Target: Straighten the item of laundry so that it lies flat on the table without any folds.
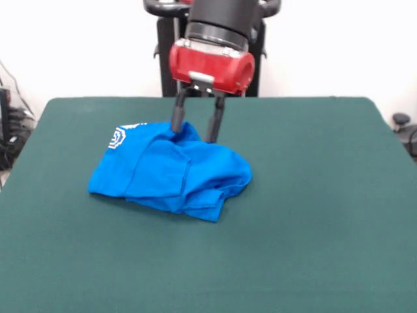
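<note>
The item of laundry (172, 171) is a bright blue T-shirt lying crumpled and folded over itself on the dark green table (313, 215), left of the table's middle. A bit of white print shows at its upper left corner. My gripper (195, 129) comes down from above over the shirt. Its two dark fingers (214, 121) stand apart, open, with their tips well above the cloth.
The robot's black pedestal (166, 59) stands behind the table's far edge. Cables and dark equipment (10, 124) lie off the table at the left, and a dark object (404, 127) off the right edge.
</note>
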